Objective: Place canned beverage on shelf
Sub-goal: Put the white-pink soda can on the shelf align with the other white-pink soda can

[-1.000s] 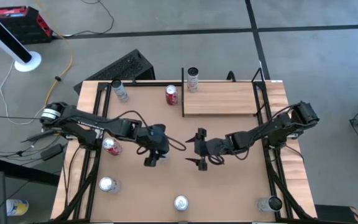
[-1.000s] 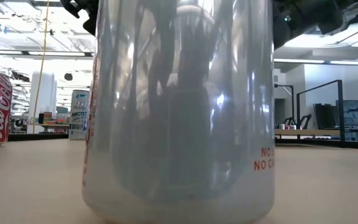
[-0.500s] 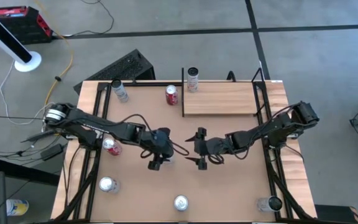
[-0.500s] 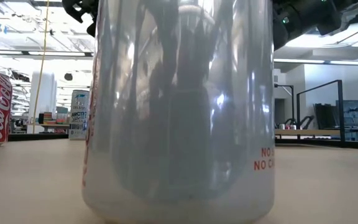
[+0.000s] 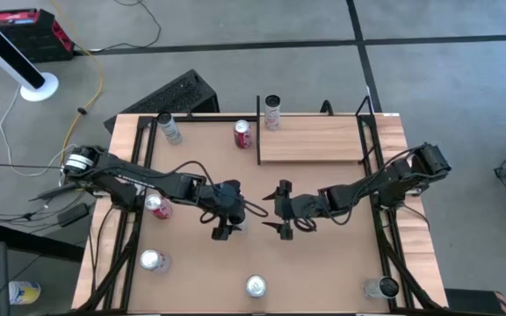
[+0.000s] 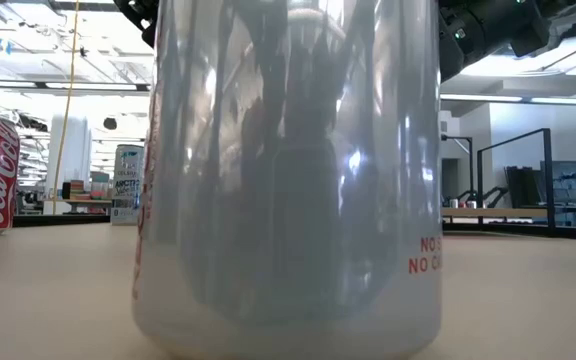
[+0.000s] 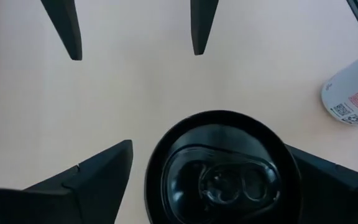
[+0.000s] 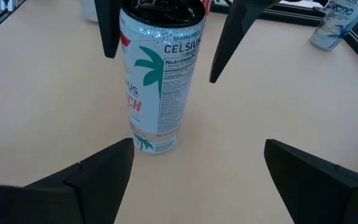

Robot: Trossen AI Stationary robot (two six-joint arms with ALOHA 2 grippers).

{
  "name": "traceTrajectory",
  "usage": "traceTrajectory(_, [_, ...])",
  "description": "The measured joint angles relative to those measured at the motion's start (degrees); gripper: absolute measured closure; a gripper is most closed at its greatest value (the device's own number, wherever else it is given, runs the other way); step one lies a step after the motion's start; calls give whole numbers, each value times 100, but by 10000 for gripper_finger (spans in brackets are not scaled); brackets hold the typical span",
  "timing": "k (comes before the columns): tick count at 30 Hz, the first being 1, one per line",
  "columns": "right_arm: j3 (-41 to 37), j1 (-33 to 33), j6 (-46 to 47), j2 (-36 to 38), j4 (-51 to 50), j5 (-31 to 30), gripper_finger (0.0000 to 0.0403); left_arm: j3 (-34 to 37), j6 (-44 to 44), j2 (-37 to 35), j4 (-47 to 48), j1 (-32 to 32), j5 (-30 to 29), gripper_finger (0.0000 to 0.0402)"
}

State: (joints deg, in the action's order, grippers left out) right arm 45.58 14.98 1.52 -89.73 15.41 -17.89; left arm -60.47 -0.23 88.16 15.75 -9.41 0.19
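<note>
We see the left arm stretched from the left edge of the high view toward the centre of the table (image 5: 323, 263), its left gripper (image 5: 223, 230) pointing down over a white Celsius can (image 8: 160, 74). In the left wrist view the can's dark top (image 7: 222, 165) sits between the two spread fingers (image 7: 89, 180), which flank it on either side with a gap only on the left, the can up against the right-hand finger. In the right wrist view the same fingers hang on either side of the can's upper rim, the can standing upright on the tabletop.

The right arm reaches in from the right edge of the high view, and its right gripper (image 5: 281, 211) rests near centre, fingers spread, just right of the can.

The shelf (image 5: 310, 140) lies at upper centre-right of the high view, well apart from the can, with another can (image 5: 272, 111) at its upper left corner.
</note>
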Motion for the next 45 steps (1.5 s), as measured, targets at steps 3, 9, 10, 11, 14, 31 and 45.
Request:
traceTrajectory(3, [0, 0, 0, -1, -7, 0, 20, -60, -2, 0, 73, 0, 2, 49])
traceTrajectory(9, [0, 0, 0, -2, -18, 0, 20, -444, -14, -2, 614, 0, 5, 48])
traceTrajectory(10, [0, 0, 0, -2, -16, 0, 20, -524, -43, -2, 750, 0, 4, 48])
traceTrajectory(11, [0, 0, 0, -2, -17, 1, 20, -596, -63, -2, 858, 0, 4, 48])
traceTrajectory(14, [0, 2, 2, -2, -18, 2, 20, -769, -139, -4, 1230, 0, 4, 48])
traceTrajectory(31, [0, 4, 4, -4, -38, 7, 20, -1478, -266, -94, 2607, 0, -5, 47])
traceTrajectory(45, [0, 42, 59, -4, -98, 72, 20, -849, -385, -1401, 1826, -5, -691, 47])
